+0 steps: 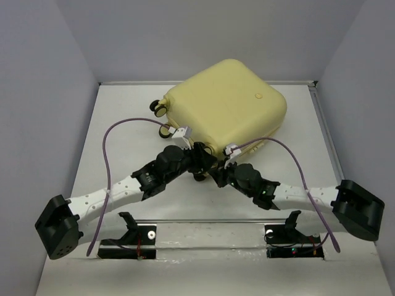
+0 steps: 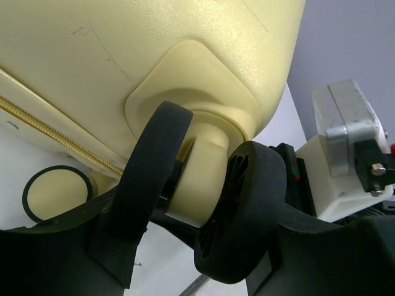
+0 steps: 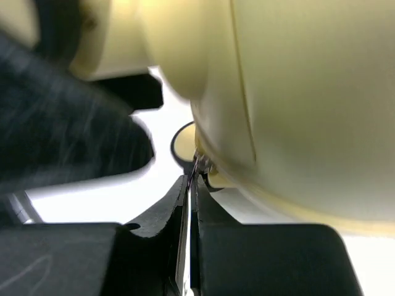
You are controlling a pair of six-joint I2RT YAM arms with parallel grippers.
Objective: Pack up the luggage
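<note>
Grey walls (image 1: 55,74) box in the plain white counter (image 1: 117,160) on three sides, so we don't have much room to swing anything around. The luggage (image 1: 228,105) lies flat and closed up by the far edge, a touch toward the far right corner, with its wheels (image 1: 159,107) facing the left edge.

Our take on handling: the hard shell is stiff, smooth and rounded, and far too broad to span, so grabbing the body is hopeless. It probably slides on the counter if we shove it. The usable bits are the small ones, meaning the casters, the zipper (image 2: 55,132) seam and its tab.

The left pincer (image 1: 200,155) is spread wide with a caster (image 2: 203,191) sitting between its fingers, though we can't tell if it's actually squeezing. The right pincer (image 3: 192,185) is nearly closed at the seam, pinching what looks like the zipper pull (image 3: 197,165).
</note>
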